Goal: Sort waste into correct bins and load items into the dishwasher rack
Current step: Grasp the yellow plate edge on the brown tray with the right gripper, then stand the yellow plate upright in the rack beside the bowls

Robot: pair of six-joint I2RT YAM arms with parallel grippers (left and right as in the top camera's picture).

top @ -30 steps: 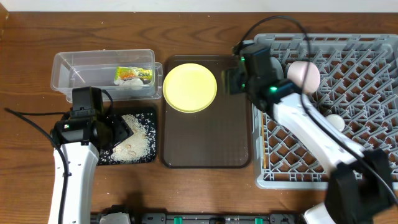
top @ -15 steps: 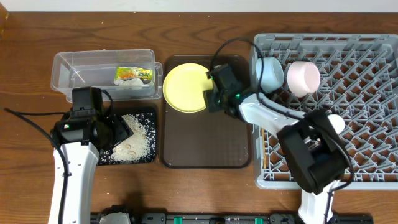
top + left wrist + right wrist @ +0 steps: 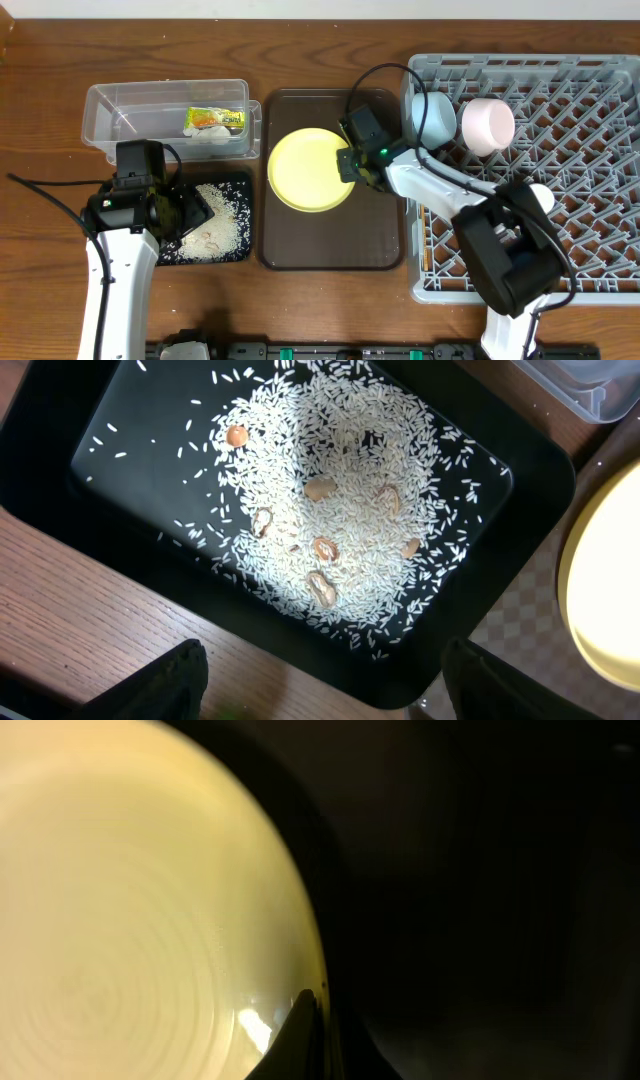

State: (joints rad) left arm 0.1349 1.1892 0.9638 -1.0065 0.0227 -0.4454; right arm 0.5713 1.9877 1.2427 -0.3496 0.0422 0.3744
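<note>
The right arm reaches from the lower right of the overhead frame up and left. Its right gripper [image 3: 350, 165] is closed on the right rim of the round yellow plate [image 3: 305, 172], which lies on the dark brown serving tray [image 3: 330, 240] at centre, left of the dishwasher rack [image 3: 560, 200]. At lower left, the left arm points its left gripper [image 3: 325, 685] down over the black tray [image 3: 70, 470], fingers spread wide above the rice [image 3: 330, 490].

Robot test bench, wooden table [image 3: 330, 300], grey dishwasher rack [image 3: 590, 150]
</note>
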